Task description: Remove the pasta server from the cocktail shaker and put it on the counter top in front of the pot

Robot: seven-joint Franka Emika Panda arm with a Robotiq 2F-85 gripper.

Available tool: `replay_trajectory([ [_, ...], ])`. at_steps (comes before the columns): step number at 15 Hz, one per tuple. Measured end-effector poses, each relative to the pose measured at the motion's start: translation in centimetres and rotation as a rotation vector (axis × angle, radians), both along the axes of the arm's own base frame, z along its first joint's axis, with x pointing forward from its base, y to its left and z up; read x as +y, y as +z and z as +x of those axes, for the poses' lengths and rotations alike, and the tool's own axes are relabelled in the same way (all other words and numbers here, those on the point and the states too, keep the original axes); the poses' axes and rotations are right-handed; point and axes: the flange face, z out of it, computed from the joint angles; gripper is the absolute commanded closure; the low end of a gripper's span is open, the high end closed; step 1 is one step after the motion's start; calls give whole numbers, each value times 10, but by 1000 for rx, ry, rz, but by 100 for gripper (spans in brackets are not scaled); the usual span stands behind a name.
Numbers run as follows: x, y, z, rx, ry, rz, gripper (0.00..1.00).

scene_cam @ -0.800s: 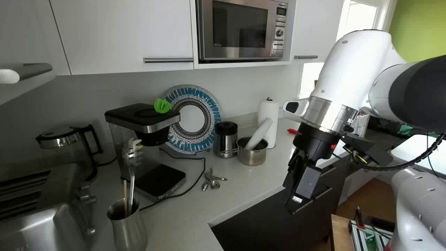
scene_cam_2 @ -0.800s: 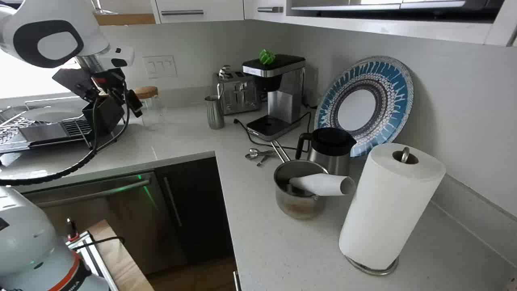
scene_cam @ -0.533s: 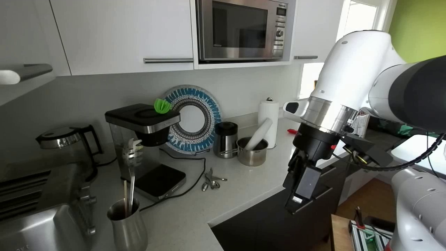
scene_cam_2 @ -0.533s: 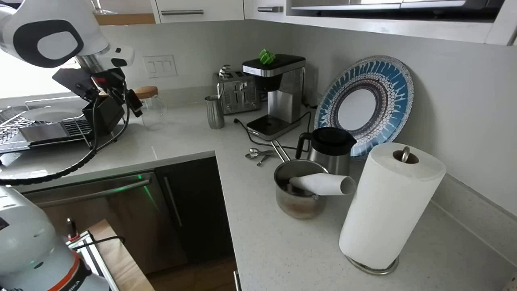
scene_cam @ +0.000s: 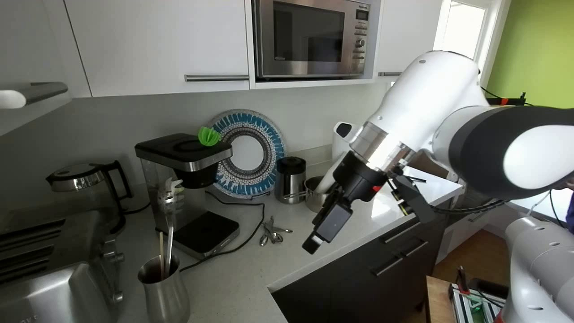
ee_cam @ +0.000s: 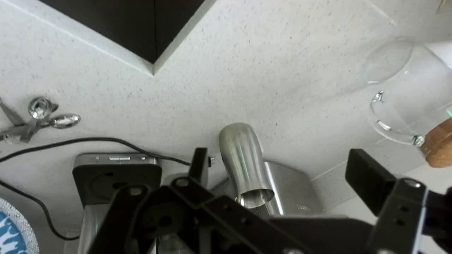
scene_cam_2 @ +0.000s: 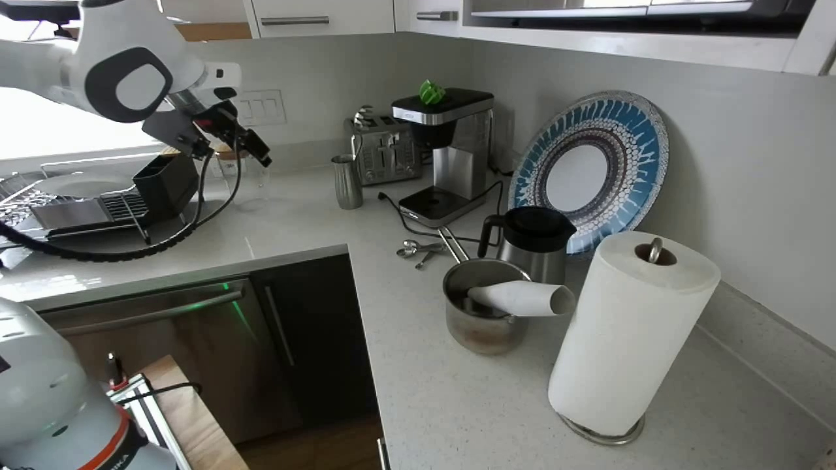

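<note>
The pasta server (scene_cam: pixel 170 215) stands, slightly tilted, in the steel cocktail shaker (scene_cam: pixel 167 296), head up, beside a thin wooden stick. In the other view from outside, its head (scene_cam_2: pixel 364 116) rises above the shaker (scene_cam_2: pixel 347 186). In the wrist view the shaker (ee_cam: pixel 242 158) appears between my fingers, and the server is mostly hidden behind the gripper. My gripper (scene_cam: pixel 316 235) is open and empty over the counter top (scene_cam: pixel 242 280), apart from the shaker. It also shows in the wrist view (ee_cam: pixel 282 173). No wide black pot is visible.
A toaster (scene_cam: pixel 67 278) and coffee maker (scene_cam: pixel 188 157) flank the shaker. Measuring spoons (scene_cam: pixel 272 231), a steel saucepan (scene_cam_2: pixel 486 320) holding a white roll, a black-lidded jug (scene_cam_2: pixel 539 241) and paper towels (scene_cam_2: pixel 633 333) line the counter. A dish rack (scene_cam_2: pixel 72 215) and glass jar (ee_cam: pixel 399 95) stand elsewhere.
The arm and gripper have swung toward the shaker, leftward in an exterior view and rightward and slightly up in an exterior view. The server and shaker have not moved.
</note>
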Motion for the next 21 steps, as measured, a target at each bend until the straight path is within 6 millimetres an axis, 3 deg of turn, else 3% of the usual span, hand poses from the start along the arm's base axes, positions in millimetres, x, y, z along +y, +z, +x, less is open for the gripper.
replay_trajectory([
  [3, 9, -11, 36, 1, 10, -38, 0],
  [6, 11, -13, 47, 4, 6, -35, 0],
  [9, 7, -4, 62, -100, 2, -42, 0],
  [15, -4, -9, 130, -123, -7, -96, 0],
  [21, -2, -4, 131, -139, -15, -80, 0],
])
